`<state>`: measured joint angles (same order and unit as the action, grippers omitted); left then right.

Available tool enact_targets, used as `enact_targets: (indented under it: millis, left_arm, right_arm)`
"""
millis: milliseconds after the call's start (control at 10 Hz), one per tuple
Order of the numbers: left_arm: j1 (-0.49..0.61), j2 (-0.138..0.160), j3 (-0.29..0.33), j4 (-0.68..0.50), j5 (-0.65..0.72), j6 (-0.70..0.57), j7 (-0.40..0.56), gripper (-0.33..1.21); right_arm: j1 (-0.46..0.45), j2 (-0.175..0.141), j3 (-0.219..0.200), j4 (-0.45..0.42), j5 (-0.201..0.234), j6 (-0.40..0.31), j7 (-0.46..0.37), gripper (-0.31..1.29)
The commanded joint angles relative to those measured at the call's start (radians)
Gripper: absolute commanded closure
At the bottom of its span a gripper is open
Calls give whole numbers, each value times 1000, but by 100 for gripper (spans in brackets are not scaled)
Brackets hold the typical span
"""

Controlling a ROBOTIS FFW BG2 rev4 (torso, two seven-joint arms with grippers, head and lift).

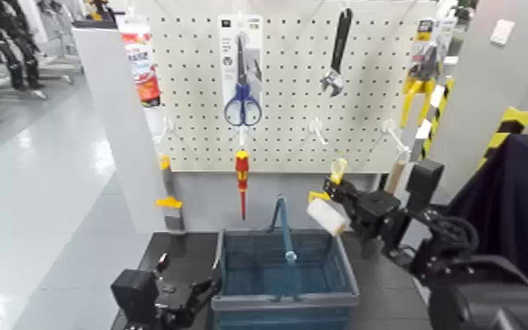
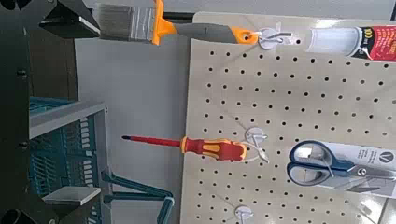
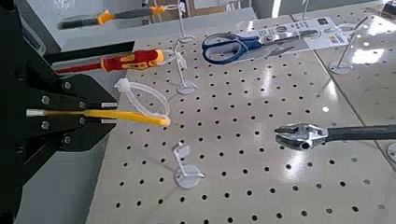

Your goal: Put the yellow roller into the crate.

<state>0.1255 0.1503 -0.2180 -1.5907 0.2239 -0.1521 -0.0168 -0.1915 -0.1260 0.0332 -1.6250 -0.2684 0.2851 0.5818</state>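
Note:
The yellow roller (image 1: 328, 214) is held in my right gripper (image 1: 345, 197), which is shut on it. Its white sleeve hangs in the air just above the far right corner of the crate (image 1: 285, 298), and its yellow handle points up toward the pegboard. In the right wrist view the yellow handle (image 3: 112, 117) lies between the dark fingers (image 3: 65, 140). The blue-grey crate stands on the table in front of me with its blue hoop handle (image 1: 282, 230) upright. It also shows in the left wrist view (image 2: 58, 149). My left gripper (image 1: 180, 285) is open and empty, parked low, left of the crate.
A pegboard (image 1: 294, 96) stands behind the crate with blue scissors (image 1: 242, 107), a wrench (image 1: 337, 53), yellow-handled pliers (image 1: 421, 75), a red-and-yellow screwdriver (image 1: 242, 180) and empty white hooks (image 1: 318, 132). A dark draped object (image 1: 517, 219) is at the right.

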Motion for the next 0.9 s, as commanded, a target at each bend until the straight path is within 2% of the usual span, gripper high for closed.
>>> enact_targets:
  millis: [100,200,300,600,900]
  left_arm:
    - [-1,0,0,0,0,-1,0,11]
    - [-3,0,-1,0,0,-1,0,11]
    - [-3,0,-3,0,0,-1,0,11]
    - [-3,0,-3,2,0,-3,0,11]
    - [-3,-1,-3,3,0,-4,0,11]
  right_arm:
    - [41,6,-12,57,-69,-7,-8,121]
    - [35,9,-10,122,-100,-27,-10,121]
    - [27,14,-7,171,-112,-38,-11,121]
    - [-25,25,47,315,-134,-69,-25,121]
    - [-57,28,90,367,-138,-58,-46,121]
